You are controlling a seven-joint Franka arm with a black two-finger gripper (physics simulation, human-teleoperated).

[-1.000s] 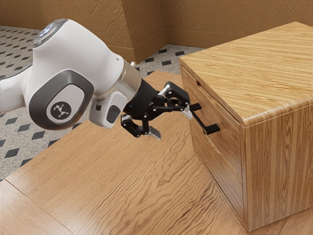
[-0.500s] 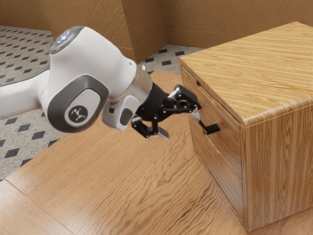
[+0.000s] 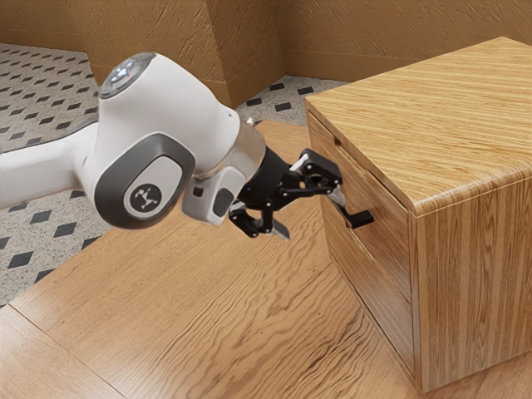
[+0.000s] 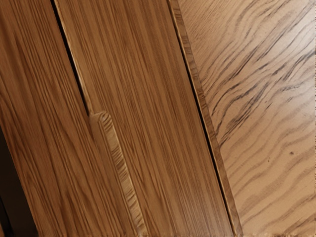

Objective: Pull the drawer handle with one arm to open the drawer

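The drawer is the top one in the front of a wood cabinet. The cabinet stands on the exterior view's right. The drawer front sits flat with the cabinet front, so it looks shut. A black handle sticks out from the drawer front. Its lower end is easy to see. Its upper end is hidden behind the tool.

The tool is black and is right beside the handle. Its two fingers are spread apart and hold nothing. One finger is up by the handle, very close to it. I cannot tell if it touches. The other finger is lower and farther from the cabinet, above the tabletop.

The big white arm comes in from the exterior view's left and reaches to the cabinet.

The cabinet stands on a wood tabletop with wavy lines in it. Behind the tabletop is a floor with small dark diamonds. Brown walls stand at the back.

In the wrist view the cabinet front is very close, with thin dark lines between its wood parts. The tabletop is next to it.
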